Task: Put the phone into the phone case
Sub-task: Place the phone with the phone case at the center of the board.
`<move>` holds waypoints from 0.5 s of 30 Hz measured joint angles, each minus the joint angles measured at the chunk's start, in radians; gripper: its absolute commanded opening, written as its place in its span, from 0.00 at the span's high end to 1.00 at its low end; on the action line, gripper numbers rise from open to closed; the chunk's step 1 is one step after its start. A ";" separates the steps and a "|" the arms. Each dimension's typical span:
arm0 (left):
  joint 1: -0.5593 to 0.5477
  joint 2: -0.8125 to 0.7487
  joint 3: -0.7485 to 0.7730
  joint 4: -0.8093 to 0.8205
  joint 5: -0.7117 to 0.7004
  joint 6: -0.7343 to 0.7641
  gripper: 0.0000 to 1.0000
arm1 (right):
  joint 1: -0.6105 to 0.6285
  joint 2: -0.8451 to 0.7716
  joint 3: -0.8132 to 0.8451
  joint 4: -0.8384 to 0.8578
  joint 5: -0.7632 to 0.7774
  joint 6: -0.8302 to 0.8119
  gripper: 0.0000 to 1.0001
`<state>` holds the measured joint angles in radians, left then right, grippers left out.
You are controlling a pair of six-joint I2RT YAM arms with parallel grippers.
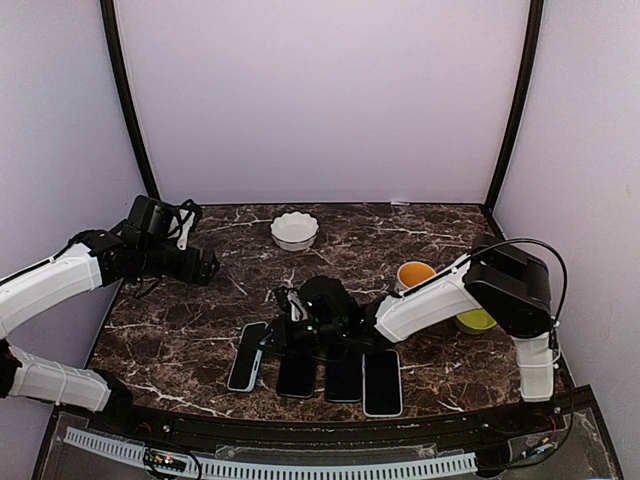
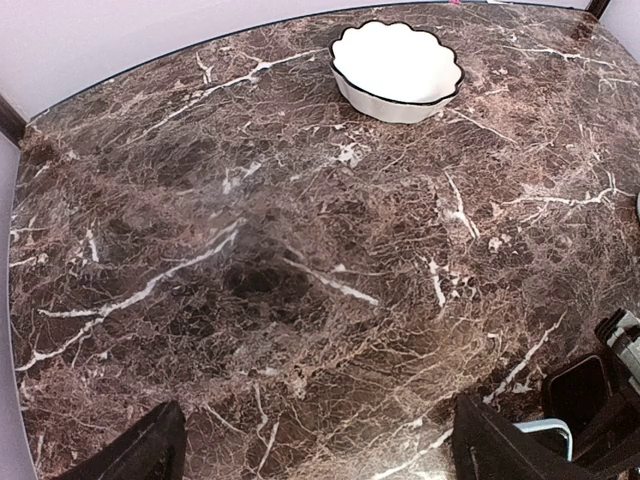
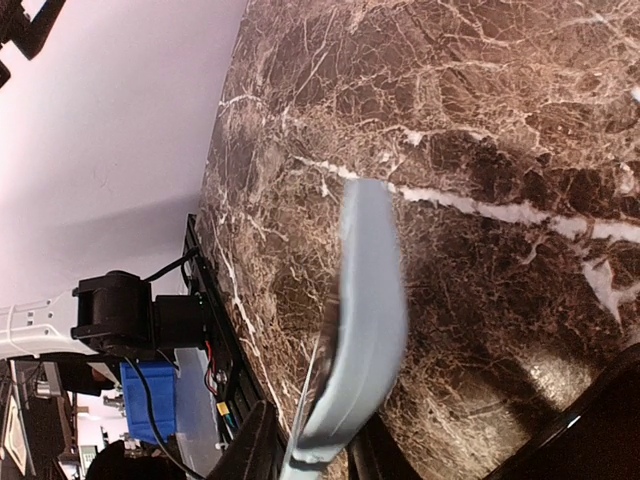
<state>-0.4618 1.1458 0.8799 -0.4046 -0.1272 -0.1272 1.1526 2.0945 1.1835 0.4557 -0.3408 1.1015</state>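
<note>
Dark veined marble bench [image 1: 200,330] beneath everything. Across its near middle, the right arm [image 1: 430,300], stretched low and leftward from the right side. At its end, the right gripper [image 1: 292,325], down at the far ends of a row of handsets.

Over the left rear, the left arm [image 1: 60,280], lifted clear of the bench. Left gripper [image 1: 205,268] aimed toward the middle, jaws spread wide, nothing between them but bare marble in the left wrist view.

Toward the back, a white scalloped bowl [image 1: 294,230], standing alone. On the right, a yellow-green bowl [image 1: 476,321], partly hidden behind the right arm, and an orange cup [image 1: 414,272] just beyond the forearm.

Along the near edge, three black phones [image 1: 343,378], flat and side by side, the rightmost with a pale rim. Just left of them, the light-blue phone case [image 1: 247,355], set at a slight angle to the row. Dark inside from above, perhaps only shadow.

In the right wrist view, appears edge-on, its near end lying between the two fingers [image 3: 258,445] of the right gripper. Jaws narrow there, close on either side of that end. Cannot tell whether pressing on it or merely flanking it.
</note>
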 measured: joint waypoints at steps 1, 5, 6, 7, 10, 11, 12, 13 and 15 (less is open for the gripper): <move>0.000 0.000 0.000 0.000 0.001 0.000 0.06 | 0.000 0.000 0.000 -0.005 0.002 -0.005 0.69; 0.000 0.000 0.000 0.007 0.007 0.001 0.06 | 0.002 0.000 0.000 -0.060 0.027 -0.026 0.65; 0.000 0.000 0.000 0.007 0.010 0.002 0.06 | 0.003 0.000 0.001 -0.081 0.035 -0.035 0.65; 0.000 0.000 0.000 0.007 0.012 0.002 0.06 | 0.005 0.000 0.002 -0.099 0.043 -0.041 0.65; 0.000 0.000 0.000 0.008 0.016 0.003 0.06 | 0.010 0.000 0.016 -0.167 0.061 -0.065 0.65; 0.000 0.000 0.000 0.010 0.018 0.003 0.06 | 0.011 0.000 0.021 -0.179 0.068 -0.072 0.65; 0.000 0.000 0.000 0.011 0.019 0.003 0.06 | 0.012 0.000 0.026 -0.190 0.073 -0.077 0.65; 0.000 0.000 0.000 0.011 0.020 0.003 0.06 | 0.013 0.000 0.032 -0.204 0.077 -0.081 0.65; 0.000 0.000 0.000 0.013 0.023 0.004 0.06 | 0.015 0.000 0.047 -0.237 0.089 -0.096 0.65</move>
<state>-0.4618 1.1458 0.8795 -0.3916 -0.1047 -0.1234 1.1675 2.0945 1.2304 0.2192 -0.2520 1.0058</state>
